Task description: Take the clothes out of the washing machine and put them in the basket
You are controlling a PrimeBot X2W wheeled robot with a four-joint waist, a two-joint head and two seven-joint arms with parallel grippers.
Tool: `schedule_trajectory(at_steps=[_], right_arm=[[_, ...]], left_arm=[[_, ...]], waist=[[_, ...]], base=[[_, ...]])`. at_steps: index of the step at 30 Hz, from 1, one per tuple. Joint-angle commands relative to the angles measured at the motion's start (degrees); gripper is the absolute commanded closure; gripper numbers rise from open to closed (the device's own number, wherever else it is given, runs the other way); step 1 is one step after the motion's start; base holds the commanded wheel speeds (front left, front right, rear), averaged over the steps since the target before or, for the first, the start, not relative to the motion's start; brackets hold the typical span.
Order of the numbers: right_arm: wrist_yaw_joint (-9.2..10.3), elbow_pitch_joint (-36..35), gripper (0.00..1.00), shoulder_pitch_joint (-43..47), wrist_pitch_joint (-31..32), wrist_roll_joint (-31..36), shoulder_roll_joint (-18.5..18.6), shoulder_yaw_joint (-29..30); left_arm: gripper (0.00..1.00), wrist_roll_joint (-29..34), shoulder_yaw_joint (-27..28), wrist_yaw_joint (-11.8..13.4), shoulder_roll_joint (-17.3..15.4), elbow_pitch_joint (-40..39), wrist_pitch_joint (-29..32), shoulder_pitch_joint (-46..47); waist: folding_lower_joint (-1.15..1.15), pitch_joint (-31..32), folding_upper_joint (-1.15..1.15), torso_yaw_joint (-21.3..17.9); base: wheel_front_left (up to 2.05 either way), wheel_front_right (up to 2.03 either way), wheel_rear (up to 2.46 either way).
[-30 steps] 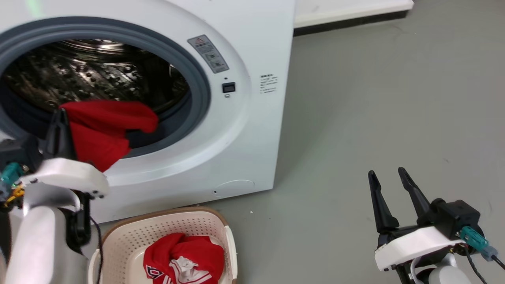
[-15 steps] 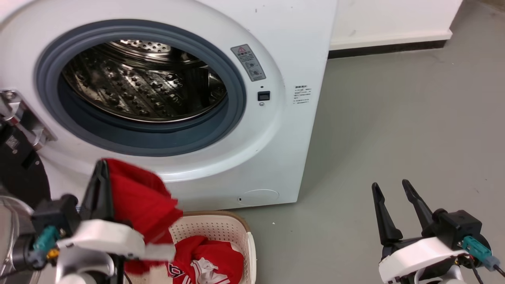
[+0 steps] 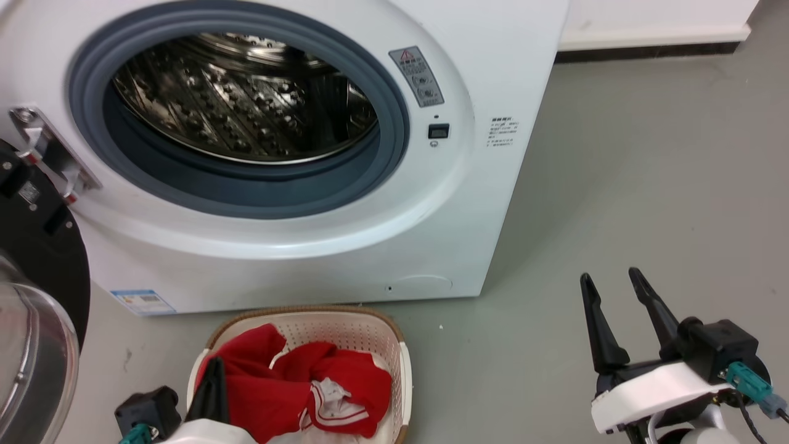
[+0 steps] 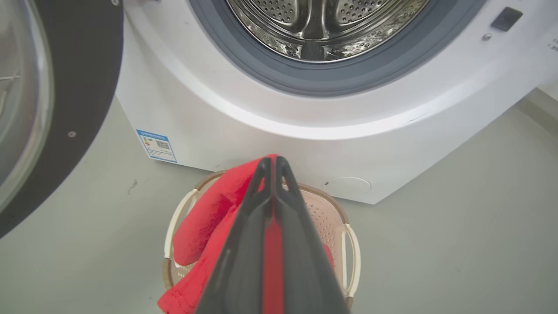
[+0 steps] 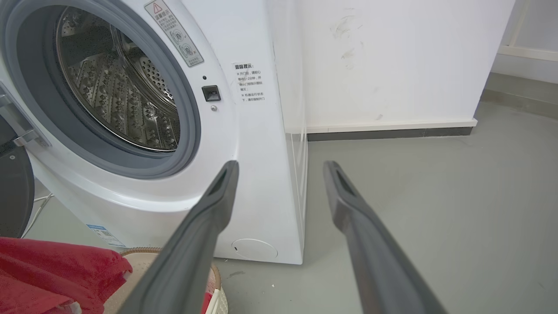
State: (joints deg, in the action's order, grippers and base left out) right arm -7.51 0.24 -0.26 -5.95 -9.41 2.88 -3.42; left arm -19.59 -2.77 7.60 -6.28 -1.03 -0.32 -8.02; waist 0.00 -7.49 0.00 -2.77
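Crumpled red clothes [image 3: 259,388] now in basket [image 3: 357,333].

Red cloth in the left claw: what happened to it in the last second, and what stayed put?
The left claw carried the soft red fabric garment out of the shiny steel drum of the large white washing machine, down into the cream-white perforated plastic basket, still shut on it. The drum now looks empty. The red garment with white stripe trim stayed in the basket; the right claw stayed open, moving only a little.

A bare laundry corner: white washing machine [image 3: 277,265] on a plain grey floor [image 3: 647,185] by a white wall [image 5: 392,56]
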Motion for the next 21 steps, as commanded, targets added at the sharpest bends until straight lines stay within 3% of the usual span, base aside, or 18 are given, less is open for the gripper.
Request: schedule_trajectory(at_steps=[1,7,10,21], right_arm=[[0.04,-0.34,0.00,-1.33,-0.07,0.19,-0.02,-0.33],[0.04,-1.17,0.00,-4.77,-0.55,0.22,0.00,-1.01],[0.03,-1.64,0.00,-7.73,-0.76,0.12,-0.03,-1.52],[0.04,-0.01,0.00,-14.09,-3.33,-0.91,-0.04,-3.50]], left_arm=[[1.00,-0.78,0.15,-0.17,0.52,1.58,-0.99,1.17],[1.00,-1.11,-0.07,-0.42,0.98,8.45,-3.49,5.10],[1.00,-0.67,-0.30,-0.68,0.36,15.06,-4.64,10.53],[1.00,0.61,-0.90,-1.26,-1.31,33.30,-6.75,25.24]], waist=[[0.00,-2.25,0.00,-0.19],[0.00,-8.02,0.00,-1.79],[0.00,-13.59,0.00,-3.35],[0.00,-25.15,0.00,-9.30]], base=[[0.00,0.00,0.00],[0.00,0.00,0.00],[0.00,0.00,0.00],[0.00,0.00,0.00]])
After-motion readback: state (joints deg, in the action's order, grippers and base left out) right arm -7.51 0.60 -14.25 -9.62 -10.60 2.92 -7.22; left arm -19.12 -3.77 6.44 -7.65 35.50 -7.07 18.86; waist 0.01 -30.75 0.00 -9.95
